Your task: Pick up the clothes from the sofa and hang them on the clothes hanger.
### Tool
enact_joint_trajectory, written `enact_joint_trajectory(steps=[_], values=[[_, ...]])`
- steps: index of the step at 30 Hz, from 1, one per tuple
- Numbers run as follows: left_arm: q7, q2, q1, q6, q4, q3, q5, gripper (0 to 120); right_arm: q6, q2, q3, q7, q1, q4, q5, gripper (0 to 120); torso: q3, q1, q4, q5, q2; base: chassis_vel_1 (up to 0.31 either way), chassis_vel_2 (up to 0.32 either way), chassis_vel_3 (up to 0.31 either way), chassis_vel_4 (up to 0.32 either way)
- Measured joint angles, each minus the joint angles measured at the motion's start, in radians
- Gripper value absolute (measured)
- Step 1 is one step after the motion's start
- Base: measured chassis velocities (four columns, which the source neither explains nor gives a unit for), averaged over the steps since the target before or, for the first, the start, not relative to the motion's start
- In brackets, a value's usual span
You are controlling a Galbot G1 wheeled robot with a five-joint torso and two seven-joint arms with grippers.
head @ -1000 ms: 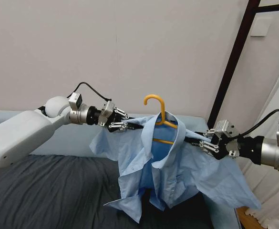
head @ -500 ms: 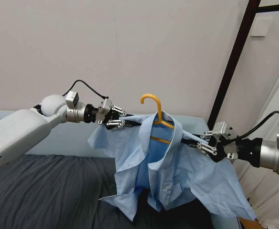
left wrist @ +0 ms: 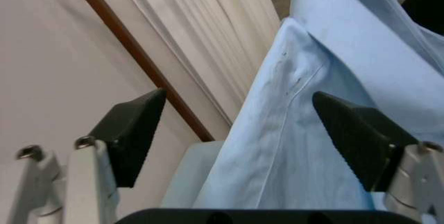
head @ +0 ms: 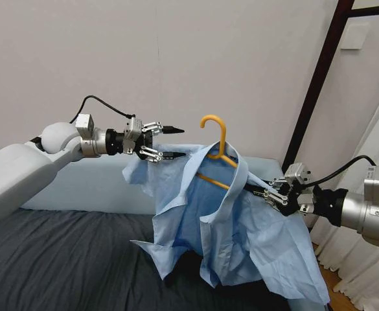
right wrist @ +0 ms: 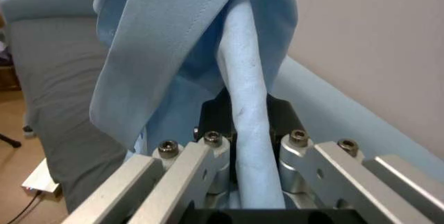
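Note:
A light blue shirt hangs on a yellow hanger in mid-air above the sofa. My right gripper is shut on the shirt's right shoulder, the cloth pinched between its fingers. My left gripper stands open at the shirt's left shoulder, one finger above the cloth and one at its edge. In the left wrist view the blue fabric lies between and beyond the spread black fingertips, not pinched. The left shoulder is nearly level.
The dark grey sofa seat with its pale blue back lies below. A dark brown rack post rises at the right, with white curtain beside it. A bare wall stands behind.
My left gripper has opened and let go of the shirt's left shoulder, pulling up and left. The shirt and hanger have swung slightly right and the left side has risen.

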Motion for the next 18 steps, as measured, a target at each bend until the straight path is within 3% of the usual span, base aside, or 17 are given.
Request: enact_joint_trajectory(steps=[4, 7, 11, 13, 15, 16, 18], values=[[-0.046, 0.037, 0.021, -0.008, -0.038, -0.015, -0.021, 99, -0.059, 0.019, 0.001, 0.106, 0.003, 0.0, 0.042, 7, 0.0, 0.0, -0.0003, 0.0002, 0.0, 0.0, 0.0, 0.0, 0.0], [-0.095, 0.065, 0.054, -0.022, -0.072, -0.026, -0.025, 100, -0.087, 0.034, 0.002, 0.168, 0.003, -0.002, 0.066, 7, 0.0, 0.0, -0.0002, 0.0002, 0.0, 0.0, 0.0, 0.0, 0.0], [-0.294, 0.12, 0.201, -0.067, -0.182, -0.064, 0.002, 100, -0.117, 0.074, 0.006, 0.277, 0.006, 0.0, 0.107, 7, 0.0, 0.0, 0.0, -0.0004, 0.0, 0.0, 0.0, 0.0, 0.0], [-0.325, 0.126, 0.224, -0.069, -0.201, -0.072, 0.008, 100, -0.126, 0.083, 0.007, 0.301, 0.007, 0.005, 0.115, 7, 0.0, 0.0, 0.0, -0.0004, 0.0, 0.0, 0.0, 0.0, 0.0], [-0.491, 0.15, 0.317, -0.076, -0.313, -0.084, 0.047, 100, -0.159, 0.122, 0.021, 0.39, 0.012, 0.021, 0.154, 7, 0.0, 0.0, 0.0002, 0.0001, 0.0, 0.0, 0.0, 0.0, 0.0], [-0.491, 0.15, 0.317, -0.076, -0.313, -0.084, 0.047, 100, -0.159, 0.122, 0.021, 0.39, 0.012, 0.021, 0.154, 7, 0.0, 0.0, 0.0002, 0.0001, 0.0, 0.0, 0.0, 0.0, 0.0], [-0.649, 0.144, 0.367, -0.076, -0.388, -0.08, 0.075, 100, -0.185, 0.145, 0.044, 0.456, 0.01, 0.033, 0.188, 7, 0.0, 0.0, 0.0004, 0.0003, 0.0, 0.0, 0.0, 0.0, 0.0]])
